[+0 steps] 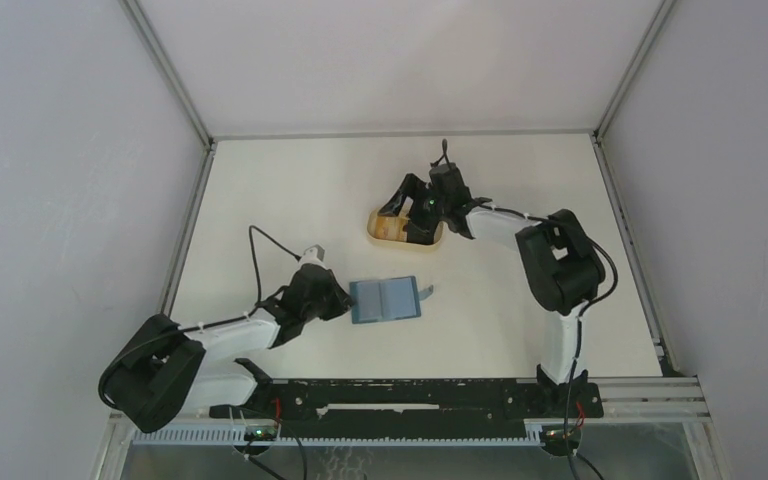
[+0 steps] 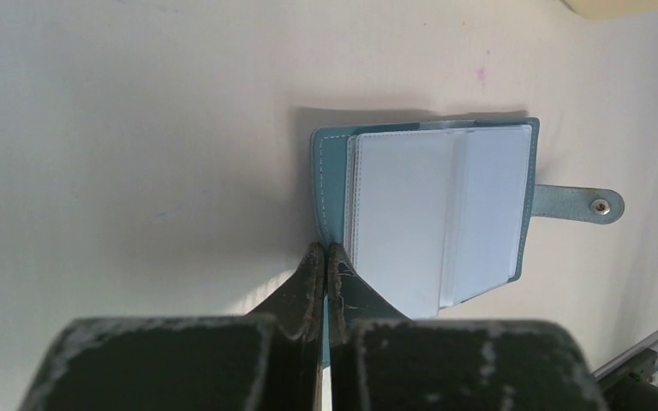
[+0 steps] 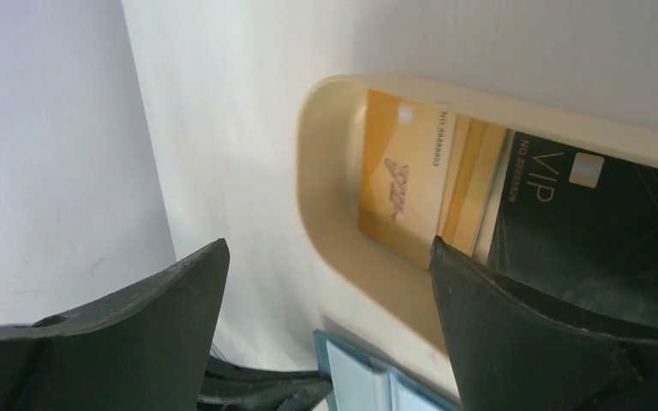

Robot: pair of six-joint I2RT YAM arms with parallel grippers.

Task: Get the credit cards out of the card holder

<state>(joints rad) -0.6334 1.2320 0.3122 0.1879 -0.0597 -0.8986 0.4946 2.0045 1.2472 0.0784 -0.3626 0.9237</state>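
Note:
The teal card holder [image 1: 388,299] lies open on the table, its pale blue slots facing up and its snap tab [image 2: 583,204] pointing right. My left gripper [image 2: 326,248] is shut on the left edge of the card holder [image 2: 437,214]; a strip of teal shows between the fingers. My right gripper [image 3: 327,257] is open and empty, hovering above the left end of the beige tray [image 3: 326,171]. Gold credit cards [image 3: 403,180] and a black VIP card [image 3: 600,223] lie in the tray. No card shows in the holder's slots.
The beige oval tray [image 1: 405,228] sits behind the card holder, under my right gripper [image 1: 412,215]. White walls close in the table at the left, back and right. A metal rail [image 1: 440,395] runs along the near edge.

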